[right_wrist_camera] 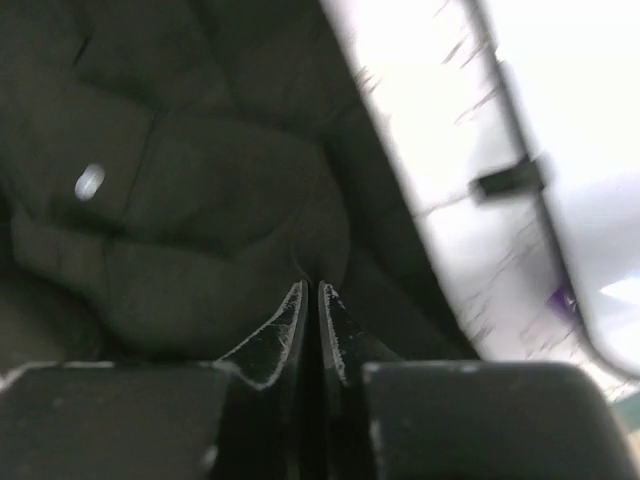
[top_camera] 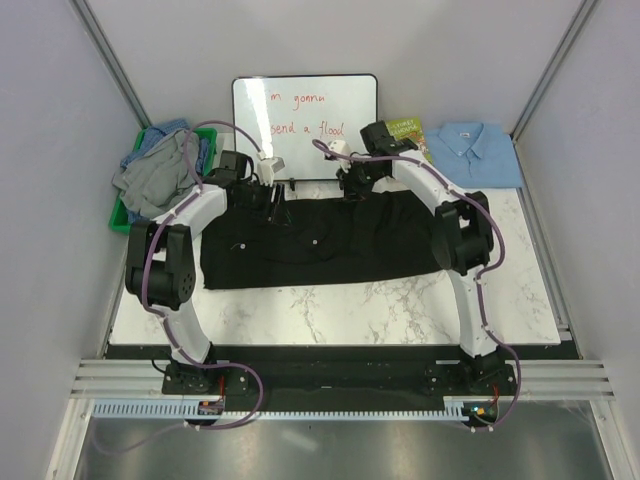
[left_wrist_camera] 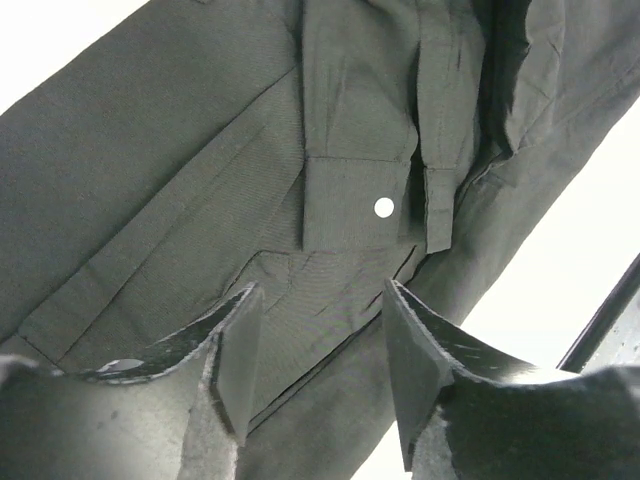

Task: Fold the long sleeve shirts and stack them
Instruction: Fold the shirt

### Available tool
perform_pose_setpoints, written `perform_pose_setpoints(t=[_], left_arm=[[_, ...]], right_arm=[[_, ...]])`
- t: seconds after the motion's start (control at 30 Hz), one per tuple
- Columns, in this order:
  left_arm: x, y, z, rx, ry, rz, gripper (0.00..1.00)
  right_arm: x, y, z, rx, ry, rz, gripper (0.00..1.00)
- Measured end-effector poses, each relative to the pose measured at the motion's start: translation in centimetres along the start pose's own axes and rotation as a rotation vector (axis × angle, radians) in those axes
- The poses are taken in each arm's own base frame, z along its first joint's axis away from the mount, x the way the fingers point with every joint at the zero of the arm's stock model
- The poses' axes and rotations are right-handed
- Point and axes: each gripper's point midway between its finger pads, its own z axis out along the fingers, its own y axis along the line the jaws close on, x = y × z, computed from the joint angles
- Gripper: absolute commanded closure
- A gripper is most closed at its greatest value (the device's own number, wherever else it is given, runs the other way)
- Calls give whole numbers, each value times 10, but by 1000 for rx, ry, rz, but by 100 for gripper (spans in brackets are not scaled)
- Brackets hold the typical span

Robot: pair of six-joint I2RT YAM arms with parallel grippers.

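1. Left wrist view: the left fingers [left_wrist_camera: 232, 350] stand wide apart, touching nothing, over a buttoned cuff [left_wrist_camera: 355, 205] of the black shirt [left_wrist_camera: 150, 180].
2. Right wrist view: the right fingers [right_wrist_camera: 290, 320] are pressed nearly together, holding nothing, over the shirt (blurred and dim).
3. Both arms arch forward to the shirt's far edge; the shirt lies spread on the counter [top_camera: 330, 310].

The left arm [top_camera: 190, 215] and right arm [top_camera: 445, 200] arch forward, wrists tipped down. The left pincer [left_wrist_camera: 320, 300] has its fingers spread apart; the right pincer [right_wrist_camera: 310, 290] has its fingers pressed together.
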Motion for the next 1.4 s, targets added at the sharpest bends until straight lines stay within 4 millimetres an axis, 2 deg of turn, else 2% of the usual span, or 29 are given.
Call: perform_pose_setpoints(t=[0.1, 0.23, 0.3, 0.37, 0.43, 0.53, 0.6, 0.67, 0.73, 0.8, 0.9, 1.03, 1.17, 1.27, 1.33, 1.4], left_arm=[[1, 0, 0, 1, 2, 1, 48], [2, -7, 5, 16, 15, 19, 50], [5, -13, 8, 27, 28, 29, 50], [7, -20, 13, 40, 43, 42, 51], [8, -24, 17, 49, 52, 48, 52], [10, -27, 21, 56, 62, 53, 52], [10, -27, 21, 56, 62, 55, 52], [10, -27, 21, 56, 61, 59, 52], [10, -27, 21, 56, 61, 61, 52], [10, -27, 21, 56, 61, 63, 52], [10, -27, 20, 57, 62, 68, 52], [10, -27, 20, 59, 63, 74, 52], [9, -29, 19, 64, 60, 79, 52], [11, -32, 14, 63, 56, 84, 52], [13, -34, 10, 63, 54, 87, 51], [15, -37, 7, 62, 51, 89, 51]], right_arm=[[22, 27, -26, -35, 56, -20, 92], [43, 70, -77, -54, 97, -110, 94], [54, 88, -97, -69, 117, -163, 94], [72, 106, -108, -103, 146, -211, 92], [92, 119, -109, -147, 185, -228, 91], [133, 137, -105, -244, 277, -238, 77], [153, 148, -104, -313, 328, -242, 60], [165, 156, -104, -364, 360, -246, 45], [169, 163, -102, -404, 375, -252, 41], [168, 169, -101, -448, 388, -252, 40], [150, 166, -97, -482, 370, -260, 39], [106, 149, -99, -444, 276, -317, 33], [52, 132, -108, -375, 161, -313, 34], [17, 113, -97, -341, 92, -259, 34], [14, 106, -79, -348, 87, -193, 34], [25, 103, -57, -365, 117, -115, 34]])
